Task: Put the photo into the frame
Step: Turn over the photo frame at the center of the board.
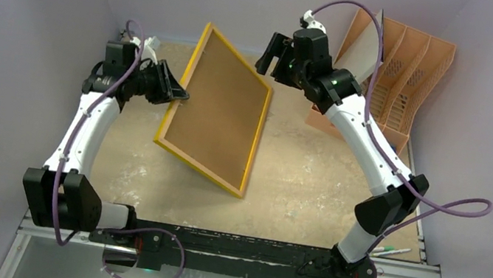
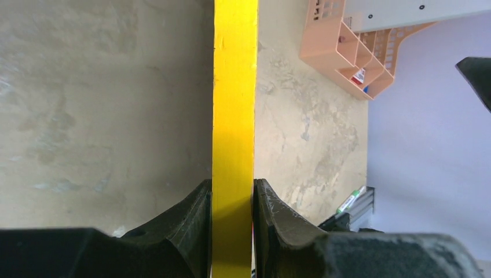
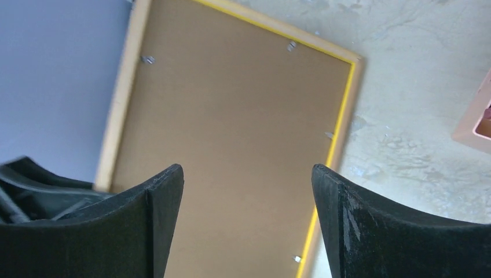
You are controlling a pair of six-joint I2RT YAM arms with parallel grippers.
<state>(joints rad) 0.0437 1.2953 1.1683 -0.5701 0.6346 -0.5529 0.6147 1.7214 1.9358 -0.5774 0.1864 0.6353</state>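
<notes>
The frame (image 1: 257, 141), with a yellow rim, is held tilted above the table with its back up. A brown backing board (image 1: 222, 109) fills it. My left gripper (image 1: 179, 97) is shut on the frame's left rail; in the left wrist view the yellow rail (image 2: 234, 87) runs between the pads (image 2: 231, 184). My right gripper (image 1: 275, 65) is open and empty above the frame's far right corner. Its wrist view looks down between the fingers (image 3: 248, 171) at the board (image 3: 231, 116) and the rim (image 3: 337, 133). The photo's printed face does not show in any view.
An orange file organiser (image 1: 404, 67) stands at the back right, with a pale sheet (image 1: 364, 49) leaning in it; it also shows in the left wrist view (image 2: 347, 52). Pens (image 1: 390, 251) lie by the near right rail. Lilac walls close in on three sides.
</notes>
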